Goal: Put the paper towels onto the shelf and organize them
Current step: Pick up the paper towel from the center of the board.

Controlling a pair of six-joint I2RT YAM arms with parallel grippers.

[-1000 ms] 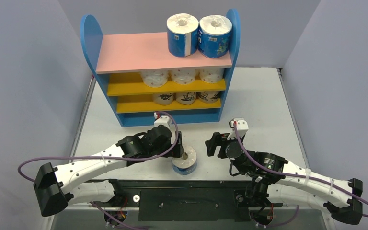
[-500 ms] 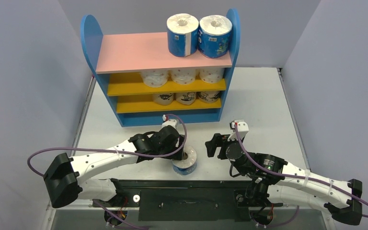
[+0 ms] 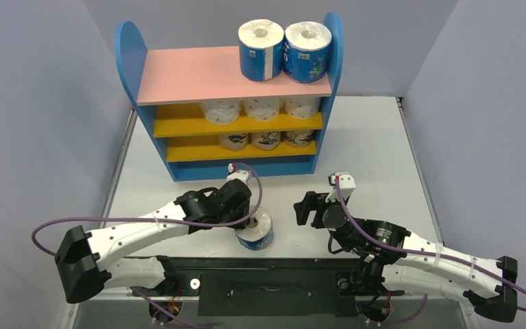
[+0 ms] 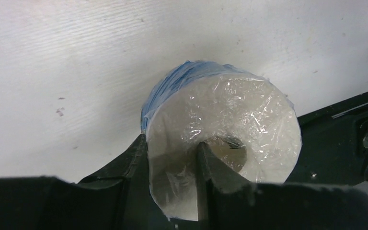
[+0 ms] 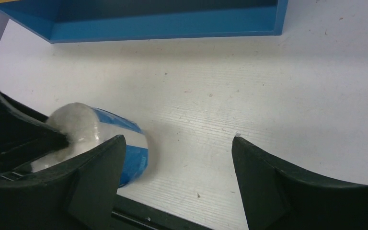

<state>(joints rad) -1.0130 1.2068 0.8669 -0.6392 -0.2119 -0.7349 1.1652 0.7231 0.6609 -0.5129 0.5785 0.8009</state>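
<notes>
The left gripper (image 4: 172, 155) has just snapped shut. A second ago its jaws stood wide over the last blue-and-white paper towel roll (image 3: 255, 237); now one finger is down inside the hollow core and the other presses the outside, pinching the roll's wall between them. The roll has shifted a little leftward with the closing. It is near the front edge of the table (image 3: 370, 151), just ahead of the arm bases, and looks upright rather than tipped over. Whether it has left the surface yet I can't tell. The right gripper (image 5: 177, 141) hangs just beside it with jaws apart and nothing between them, much as it was a second ago. On the shelf (image 3: 131, 55) nothing has moved. Two blue-and-white rolls (image 3: 284, 49) sit at the right end of the pink top board (image 3: 185, 75), three white dotted rolls (image 3: 261, 107) fill the upper yellow board, and three tan cartoon rolls (image 3: 267, 140) fill the lower one. So this looks like the final roll now secured, and I'd expect it to go up beside its two mates, where the pink board is bare to their left.
</notes>
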